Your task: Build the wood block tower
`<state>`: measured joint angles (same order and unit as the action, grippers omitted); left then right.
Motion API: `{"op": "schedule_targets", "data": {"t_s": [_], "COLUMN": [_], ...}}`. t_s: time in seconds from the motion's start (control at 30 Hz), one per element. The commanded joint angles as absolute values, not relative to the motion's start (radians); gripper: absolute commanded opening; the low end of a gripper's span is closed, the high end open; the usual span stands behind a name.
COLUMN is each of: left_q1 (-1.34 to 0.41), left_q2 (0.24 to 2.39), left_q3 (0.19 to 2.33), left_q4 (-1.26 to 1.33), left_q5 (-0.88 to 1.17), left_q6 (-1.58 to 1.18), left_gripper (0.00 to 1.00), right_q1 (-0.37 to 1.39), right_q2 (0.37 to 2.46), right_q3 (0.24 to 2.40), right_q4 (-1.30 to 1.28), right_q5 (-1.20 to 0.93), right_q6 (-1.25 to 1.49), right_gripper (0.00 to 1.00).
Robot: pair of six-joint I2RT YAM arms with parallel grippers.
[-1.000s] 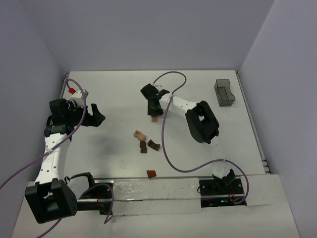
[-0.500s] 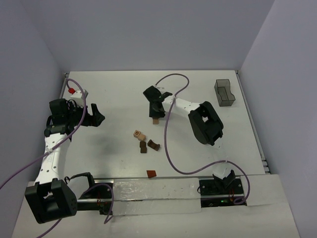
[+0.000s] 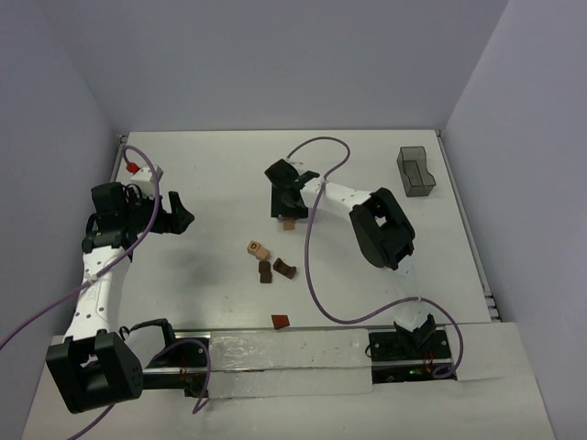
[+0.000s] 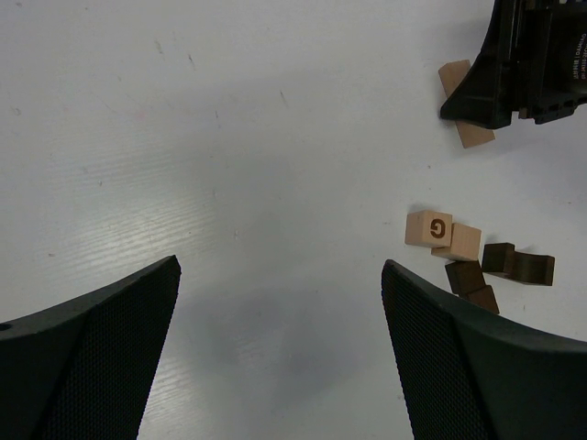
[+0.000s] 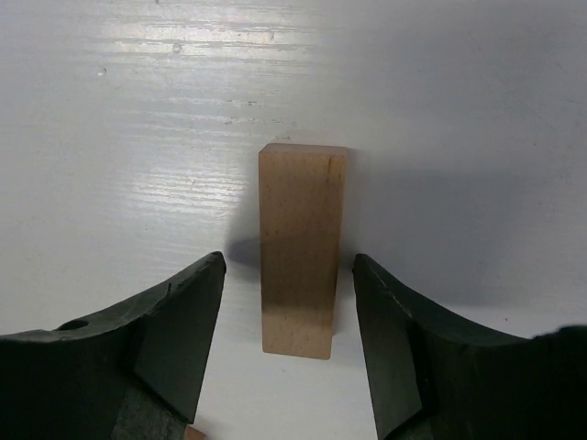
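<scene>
Right gripper [image 5: 289,275]: jaws spread, straddling a light tan oblong wooden block [image 5: 301,247]. There's a gap on both sides and neither finger touches it. The block's long axis runs along the fingers, away from the wrist camera, so closing would pinch its narrow width. It looks to be lying flat on the white table [image 3: 211,165], but I can't rule out upright from these views. Nothing sits between the jaws and the block.

The wood block tower isn't up yet. No stack stands anywhere and the pieces are loose mid-table.
- Near side of the right gripper: a tan cube stamped G [image 4: 428,227] touches a plain tan cube [image 4: 465,242].
- Just beside those are two dark brown blocks [image 3: 265,271], close together.
- A reddish-brown block [image 3: 279,321] lies alone near the front edge, well apart from the rest.

Left gripper [image 4: 280,268]: jaws wide apart, holding nothing, out on the left and well apart from every block. The right arm is clearly nearer.

The grey translucent bin [image 3: 415,170] is far right, out of the way.

My read is that the cluster is the only likely obstruction if the oblong is carried toward it.
</scene>
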<state>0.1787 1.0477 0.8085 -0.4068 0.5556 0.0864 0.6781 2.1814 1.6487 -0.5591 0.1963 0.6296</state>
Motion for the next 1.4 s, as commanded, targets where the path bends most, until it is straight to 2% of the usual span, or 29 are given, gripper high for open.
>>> {"op": "schedule_targets", "data": {"t_s": [0.0, 0.23, 0.4, 0.73, 0.83, 0.93, 1.07, 1.2, 1.37], "left_q1": [0.186, 0.186, 0.187, 0.189, 0.19, 0.19, 0.189, 0.19, 0.19], "left_q2": [1.042, 1.043, 1.029, 1.024, 1.013, 0.99, 0.954, 0.959, 0.976], "left_q3": [0.827, 0.827, 0.823, 0.836, 0.838, 0.836, 0.801, 0.798, 0.801], "left_q4": [-0.365, -0.365, -0.365, -0.364, -0.359, -0.344, -0.312, -0.317, -0.316], "left_q5": [0.562, 0.562, 0.551, 0.588, 0.6, 0.635, 0.641, 0.611, 0.619], "left_q6": [0.081, 0.083, 0.081, 0.06, 0.049, 0.028, 0.031, 0.057, 0.046], "left_gripper": [0.96, 0.97, 0.99, 0.99, 0.99, 0.99, 0.99, 0.97, 0.94], "right_q1": [0.676, 0.682, 0.689, 0.733, 0.733, 0.733, 0.737, 0.755, 0.775], "right_q2": [2.228, 2.229, 2.141, 1.844, 1.763, 1.657, 1.596, 1.645, 1.762], "right_q3": [1.616, 1.628, 1.62, 1.533, 1.5, 1.426, 1.361, 1.429, 1.6], "right_q4": [-0.657, -0.661, -0.644, -0.603, -0.581, -0.529, -0.478, -0.561, -0.685], "right_q5": [0.174, 0.179, 0.153, 0.141, 0.052, -0.123, -0.221, -0.265, -0.297], "right_q6": [0.633, 0.621, 0.585, 0.398, 0.314, 0.202, 0.07, -0.151, -0.199], "right_gripper": [0.71, 0.92, 0.99, 1.0, 1.0, 1.0, 0.99, 0.96, 0.9]}}
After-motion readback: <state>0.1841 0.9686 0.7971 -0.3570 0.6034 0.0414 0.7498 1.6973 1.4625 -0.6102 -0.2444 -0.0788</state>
